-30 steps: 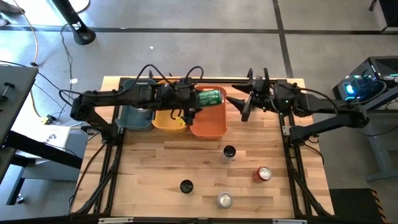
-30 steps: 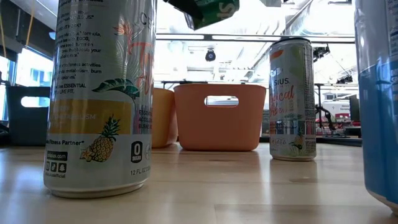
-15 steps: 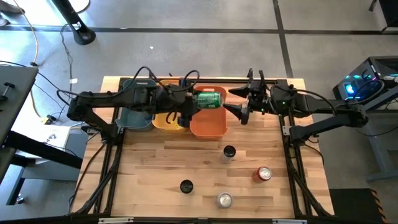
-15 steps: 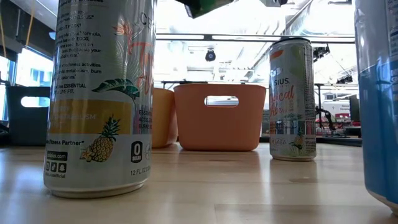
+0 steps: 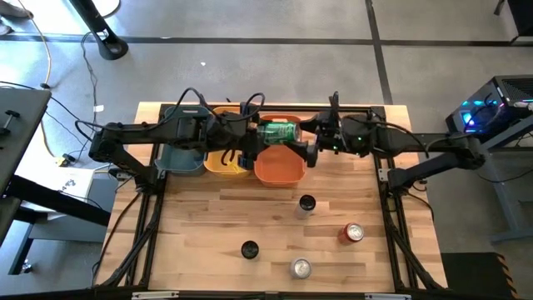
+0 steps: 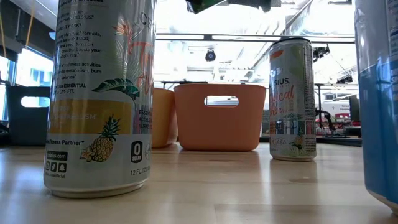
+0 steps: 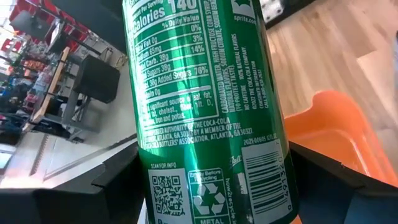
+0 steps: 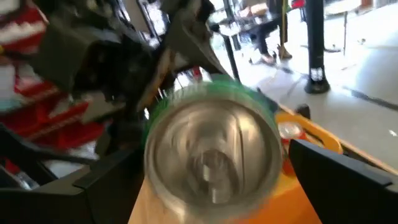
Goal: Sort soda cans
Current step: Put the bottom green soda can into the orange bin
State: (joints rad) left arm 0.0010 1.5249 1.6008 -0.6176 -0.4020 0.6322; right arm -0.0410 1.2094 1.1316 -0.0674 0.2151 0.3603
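Green can (image 5: 278, 131) lies sideways in my left pincer (image 5: 252, 142), clamped above the orange bin (image 5: 279, 172); my right pincer (image 5: 310, 140) gapes around its end.

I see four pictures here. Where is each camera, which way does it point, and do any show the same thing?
High view: above the table, looking straight down; both arms meet over the orange bin.
Low view: at tabletop height, looking level past standing cans at the bins; only a bit of arm at the top.
Left wrist view: on the left arm, looking along the green can in its jaws.
Right wrist view: on the right arm, facing that can's silvery end, its open jaws either side.
Shared: every view shows the green can and the orange bin.
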